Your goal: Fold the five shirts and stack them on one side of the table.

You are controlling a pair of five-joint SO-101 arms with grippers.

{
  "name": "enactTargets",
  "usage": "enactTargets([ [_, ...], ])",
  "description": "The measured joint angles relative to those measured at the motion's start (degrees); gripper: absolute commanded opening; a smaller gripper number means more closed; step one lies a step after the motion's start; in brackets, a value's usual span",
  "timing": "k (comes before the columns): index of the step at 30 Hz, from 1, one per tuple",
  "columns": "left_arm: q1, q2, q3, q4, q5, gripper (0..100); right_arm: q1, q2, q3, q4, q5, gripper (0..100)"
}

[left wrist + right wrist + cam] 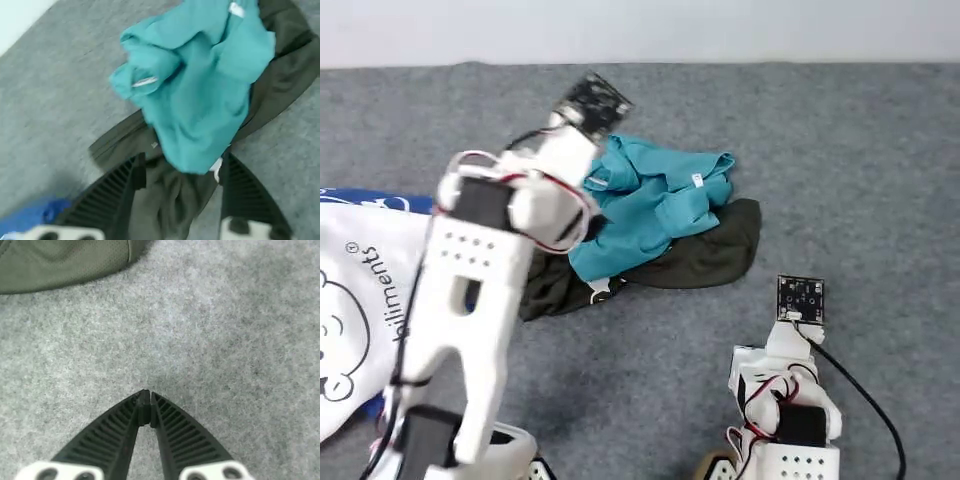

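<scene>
Two robot arms work a shirt-strewn table: the left pincer (180,167) stands open over a crumpled heap of two shirts, its ribbed black fingers (131,180) spread on either side of the cloth. A teal shirt (660,205), soft and bunched with a small white tag, lies just ahead of the tips, on top of a dark olive shirt (705,255) whose matte folds run between and beneath the fingers. Behind that pincer, beside its arm, a white printed shirt (350,300) lies flat with a blue garment (370,203) showing along its border. The right pincer (146,410) is closed on nothing, tips touching, above the bare grey felt table top (850,180). The olive shirt's rounded hem lies ahead of it, well apart. Open felt stretches past the heap to the far edge by the pale wall (640,30).
</scene>
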Motion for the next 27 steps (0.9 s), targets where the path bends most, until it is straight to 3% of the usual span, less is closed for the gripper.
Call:
enactTargets([
  [17,5.71,29.10,-5.80,-2.64,0.35,23,0.00,0.00,0.00,0.00,0.00,0.9],
  [23,6.15,29.98,-7.82,-2.64,0.79,1,0.00,0.00,0.00,0.00,0.00,0.9],
  [27,5.36,29.98,-12.31,-1.49,0.97,0,0.00,0.00,0.00,0.00,0.00,0.9],
])
